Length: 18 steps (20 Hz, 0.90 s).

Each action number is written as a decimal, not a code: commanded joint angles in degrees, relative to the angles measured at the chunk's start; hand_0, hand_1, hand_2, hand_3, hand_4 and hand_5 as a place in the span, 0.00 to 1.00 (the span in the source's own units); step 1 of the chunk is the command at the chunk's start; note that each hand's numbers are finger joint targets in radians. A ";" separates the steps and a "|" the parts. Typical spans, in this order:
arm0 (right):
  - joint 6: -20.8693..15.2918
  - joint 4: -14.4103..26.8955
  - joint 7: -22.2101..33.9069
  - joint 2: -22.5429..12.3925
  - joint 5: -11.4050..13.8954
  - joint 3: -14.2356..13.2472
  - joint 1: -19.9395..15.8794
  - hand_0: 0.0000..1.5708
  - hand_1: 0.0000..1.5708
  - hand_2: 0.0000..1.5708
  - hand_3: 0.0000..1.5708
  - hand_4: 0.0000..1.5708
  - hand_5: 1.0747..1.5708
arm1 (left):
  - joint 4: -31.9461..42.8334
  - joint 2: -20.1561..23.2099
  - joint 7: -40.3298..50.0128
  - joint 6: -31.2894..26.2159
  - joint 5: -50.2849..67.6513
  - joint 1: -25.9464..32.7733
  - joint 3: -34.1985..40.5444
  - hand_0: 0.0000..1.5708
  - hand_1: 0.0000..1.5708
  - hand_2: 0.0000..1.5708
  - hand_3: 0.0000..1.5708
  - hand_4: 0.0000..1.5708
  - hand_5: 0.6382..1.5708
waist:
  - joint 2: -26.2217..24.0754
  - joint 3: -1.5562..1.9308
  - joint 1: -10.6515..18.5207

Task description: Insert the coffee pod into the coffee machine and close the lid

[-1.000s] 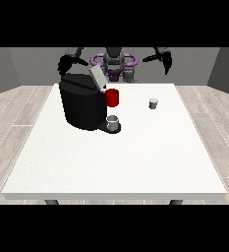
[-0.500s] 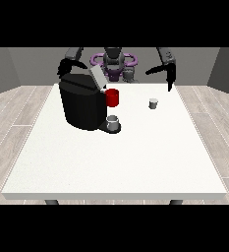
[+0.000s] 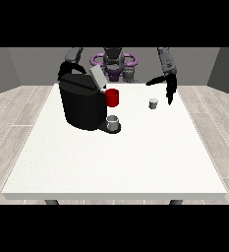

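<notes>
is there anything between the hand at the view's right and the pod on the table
Nothing visible. The hand at the view's right hangs just right of the pod, with only bare table between them.

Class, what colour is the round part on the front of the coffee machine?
Red. The round part stands out against the black coffee machine, seen best in the front view.

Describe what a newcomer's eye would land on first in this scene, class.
The big black coffee machine at the table's left, its lid raised, with a red pod holder on its front. Next, the small pale coffee pod alone to the right, with the hand at the view's right hanging open just beside it.
</notes>
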 commanded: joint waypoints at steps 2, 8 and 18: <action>-0.33 2.51 1.43 -0.74 1.15 0.11 -0.27 0.00 0.00 0.00 0.00 0.26 1.00 | 5.52 0.41 -1.63 1.00 -4.57 -1.69 -1.99 0.00 0.00 0.00 0.00 0.00 1.00 | -0.05 0.01 0.08; -1.28 5.63 1.77 -0.66 1.99 0.03 -2.18 0.00 0.00 0.00 0.00 0.26 1.00 | 10.02 -0.86 -1.65 3.90 -10.01 -4.26 -4.62 0.07 0.07 0.32 0.00 0.00 1.00 | -1.25 0.01 0.66; -1.04 9.89 -1.71 -1.99 0.65 -2.95 -4.46 0.00 0.00 0.00 0.00 0.29 1.00 | 16.24 0.99 -2.18 5.85 -16.78 -7.69 -6.94 0.37 0.37 0.46 0.30 0.00 1.00 | 0.23 0.03 0.49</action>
